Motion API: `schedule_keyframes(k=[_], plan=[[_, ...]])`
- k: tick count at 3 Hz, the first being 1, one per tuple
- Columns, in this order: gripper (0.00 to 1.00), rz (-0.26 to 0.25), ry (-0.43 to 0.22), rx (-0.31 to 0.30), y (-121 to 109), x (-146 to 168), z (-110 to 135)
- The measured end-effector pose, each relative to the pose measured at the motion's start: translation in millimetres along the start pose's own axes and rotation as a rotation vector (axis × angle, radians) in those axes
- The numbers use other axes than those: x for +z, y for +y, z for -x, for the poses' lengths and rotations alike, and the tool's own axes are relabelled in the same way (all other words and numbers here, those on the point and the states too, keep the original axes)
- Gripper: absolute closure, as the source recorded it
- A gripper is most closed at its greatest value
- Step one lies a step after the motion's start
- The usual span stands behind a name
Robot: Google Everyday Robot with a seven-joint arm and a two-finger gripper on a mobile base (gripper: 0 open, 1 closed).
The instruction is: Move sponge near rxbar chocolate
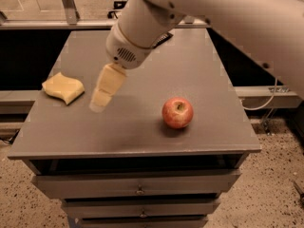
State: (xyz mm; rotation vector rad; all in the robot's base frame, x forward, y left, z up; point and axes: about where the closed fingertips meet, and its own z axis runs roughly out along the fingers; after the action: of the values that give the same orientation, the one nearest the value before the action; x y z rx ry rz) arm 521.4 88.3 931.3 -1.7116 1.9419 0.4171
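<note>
The sponge (pixel 63 87), a pale yellow foam block with wavy edges, lies on the grey table top (pixel 142 127) near its left edge. My gripper (pixel 100 101) hangs over the table a short way to the right of the sponge, apart from it, with nothing seen in it. The rxbar chocolate (pixel 163 38) shows only as a sliver of black wrapper at the back of the table, mostly hidden behind my arm.
A red apple (pixel 177 112) stands on the table right of centre, toward the front. The table sits on a cabinet with drawers (pixel 137 184). A rail and dark gap run behind the table.
</note>
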Motion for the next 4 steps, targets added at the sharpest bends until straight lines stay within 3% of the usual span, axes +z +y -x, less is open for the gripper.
schedule_keyframes(k=[2, 3, 4], plan=[[0.00, -0.012, -0.126, 0.032, -30, 86, 57], [0.00, -0.034, -0.148, 0.037, -43, 112, 70], [0.00, -0.058, -0.136, 0.058, -55, 139, 67]])
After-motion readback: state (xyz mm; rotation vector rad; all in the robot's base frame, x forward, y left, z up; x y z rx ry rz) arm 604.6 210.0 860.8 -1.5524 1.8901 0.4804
